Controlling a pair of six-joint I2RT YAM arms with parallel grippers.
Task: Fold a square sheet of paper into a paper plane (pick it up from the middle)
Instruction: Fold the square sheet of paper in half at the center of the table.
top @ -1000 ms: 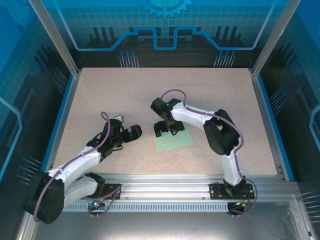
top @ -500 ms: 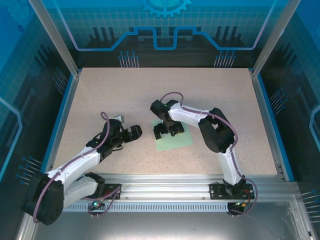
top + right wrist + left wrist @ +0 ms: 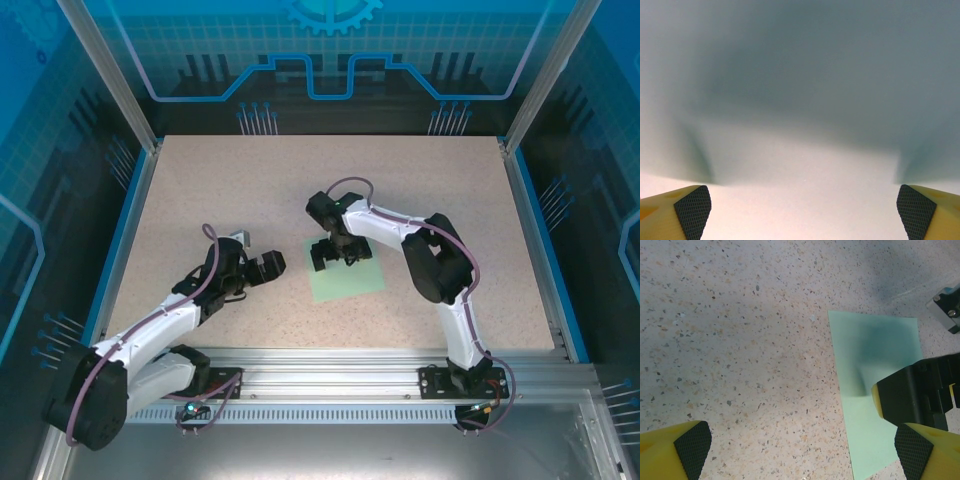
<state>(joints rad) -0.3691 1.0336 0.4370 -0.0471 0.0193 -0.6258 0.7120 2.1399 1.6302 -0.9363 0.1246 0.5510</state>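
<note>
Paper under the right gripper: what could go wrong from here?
1. The paper lies flat beneath the right gripper; closing the open jaws there may set a stray crease.
2. The right gripper seems roughly over the paper's middle, so a lift could let it droop.
3. The open left gripper hangs close beside the paper; moving in may shove it along the table.

Top camera looks down from high behind; left wrist camera, close above, shares the paper sheet [image 3: 348, 283].
</note>
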